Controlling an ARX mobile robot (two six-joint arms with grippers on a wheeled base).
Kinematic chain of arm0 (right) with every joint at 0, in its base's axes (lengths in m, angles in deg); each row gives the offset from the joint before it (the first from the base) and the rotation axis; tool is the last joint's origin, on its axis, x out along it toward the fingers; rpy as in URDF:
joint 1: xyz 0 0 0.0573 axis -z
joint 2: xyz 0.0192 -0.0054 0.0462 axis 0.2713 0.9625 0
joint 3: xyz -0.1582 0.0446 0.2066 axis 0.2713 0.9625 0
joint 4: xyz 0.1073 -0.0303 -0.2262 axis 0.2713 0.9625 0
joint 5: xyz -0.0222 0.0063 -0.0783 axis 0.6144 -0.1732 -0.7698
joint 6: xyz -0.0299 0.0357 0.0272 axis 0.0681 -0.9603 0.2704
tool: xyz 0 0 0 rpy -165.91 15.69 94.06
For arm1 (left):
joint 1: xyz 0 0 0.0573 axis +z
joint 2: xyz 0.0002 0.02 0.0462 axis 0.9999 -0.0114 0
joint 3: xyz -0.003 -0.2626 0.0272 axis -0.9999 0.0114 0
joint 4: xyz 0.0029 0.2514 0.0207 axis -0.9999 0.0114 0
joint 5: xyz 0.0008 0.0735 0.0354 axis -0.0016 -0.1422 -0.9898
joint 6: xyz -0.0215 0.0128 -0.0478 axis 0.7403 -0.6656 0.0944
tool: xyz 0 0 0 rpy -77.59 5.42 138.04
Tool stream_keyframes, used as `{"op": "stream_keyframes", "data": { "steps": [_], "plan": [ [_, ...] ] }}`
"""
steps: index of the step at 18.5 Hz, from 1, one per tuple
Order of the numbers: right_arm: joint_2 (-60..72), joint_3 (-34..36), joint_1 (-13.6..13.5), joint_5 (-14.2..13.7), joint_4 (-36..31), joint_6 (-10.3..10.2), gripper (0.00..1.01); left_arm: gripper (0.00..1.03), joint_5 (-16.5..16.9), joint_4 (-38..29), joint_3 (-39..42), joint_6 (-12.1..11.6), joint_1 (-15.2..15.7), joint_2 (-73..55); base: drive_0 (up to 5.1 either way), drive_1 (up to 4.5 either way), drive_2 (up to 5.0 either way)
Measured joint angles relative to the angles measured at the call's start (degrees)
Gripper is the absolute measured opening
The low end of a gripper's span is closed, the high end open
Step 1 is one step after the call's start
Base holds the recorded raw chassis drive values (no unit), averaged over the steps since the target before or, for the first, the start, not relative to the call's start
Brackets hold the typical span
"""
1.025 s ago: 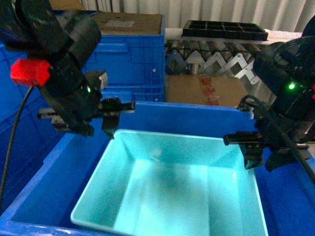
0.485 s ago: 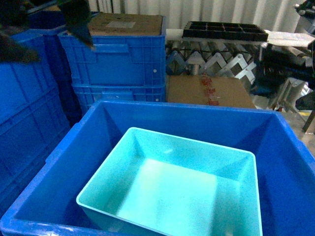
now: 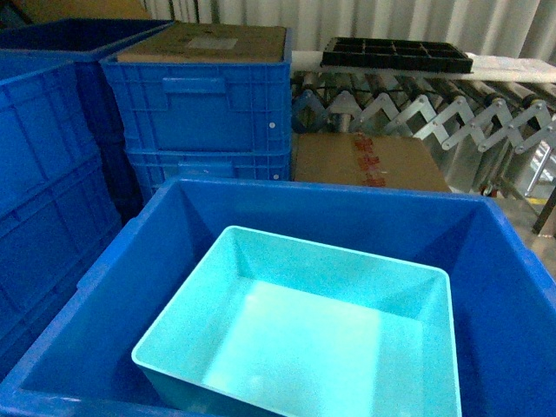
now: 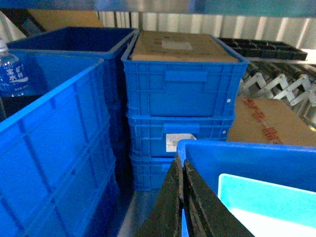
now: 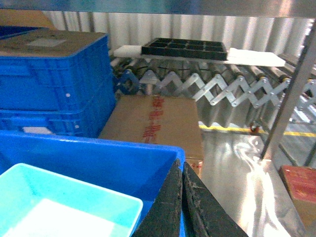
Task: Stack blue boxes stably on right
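Note:
A light turquoise-blue box (image 3: 304, 334) rests tilted inside a large dark blue crate (image 3: 165, 252) in the head view, empty inside. Neither arm shows in the head view. In the left wrist view my left gripper (image 4: 182, 165) is shut with nothing in it, above the crate's left corner, and a corner of the turquoise box (image 4: 261, 197) shows to its right. In the right wrist view my right gripper (image 5: 181, 168) is shut and empty over the crate's right corner (image 5: 168, 158), with the box (image 5: 64, 202) down to its left.
Stacked dark blue ribbed crates (image 3: 204, 109) topped with cardboard stand behind on the left, more crates (image 3: 43, 200) at far left. A cardboard carton (image 3: 369, 163) and a folding roller conveyor (image 3: 417, 109) with a black tray (image 3: 398, 54) lie behind. A water bottle (image 4: 10, 71) sits at far left.
Both arms, which flanked the turquoise box a second ago, have pulled up and out of the head view. The box stays in the crate, shifted slightly.

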Motion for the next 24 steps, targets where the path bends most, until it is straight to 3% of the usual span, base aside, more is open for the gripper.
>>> {"op": "stream_keyframes", "data": {
  "steps": [1,2,3,7,8,9,16,24],
  "plan": [
    [-3.34,2.03,2.73,3.37,1.49,0.02,0.02,0.02,0.72,0.44,1.95,-0.02,0.55,3.32,0.0,0.00,0.0],
    [-5.64,3.76,4.26,3.34,2.75,0.00,0.02,0.02,4.00,1.92,3.93,-0.02,3.43,5.53,0.0,0.00,0.0],
    [-5.77,6.25,4.35,3.56,-0.26,0.02,0.02,0.02,3.80,3.34,5.73,0.00,4.72,7.61,0.0,0.00,0.0],
    [-18.91,9.55,4.00,3.89,9.84,0.00,0.02,0.02,4.55,9.18,9.97,-0.02,4.31,18.82,0.0,0.00,0.0],
    [-21.84,10.36,4.00,3.89,12.70,0.02,0.02,0.02,4.55,6.25,11.76,-0.02,4.31,18.91,0.0,0.00,0.0],
    [-25.00,10.75,4.00,3.91,15.39,0.02,0.02,0.02,4.44,9.88,12.72,0.00,4.35,20.72,0.0,0.00,0.0],
    [-43.76,10.82,4.00,3.89,32.33,0.00,0.02,0.02,4.50,26.05,12.76,0.00,4.35,39.89,0.0,0.00,0.0],
    [-54.07,10.84,4.00,3.89,42.42,0.02,0.02,0.02,4.52,36.20,12.76,-0.02,4.35,50.14,0.0,0.00,0.0]
  ]
}}
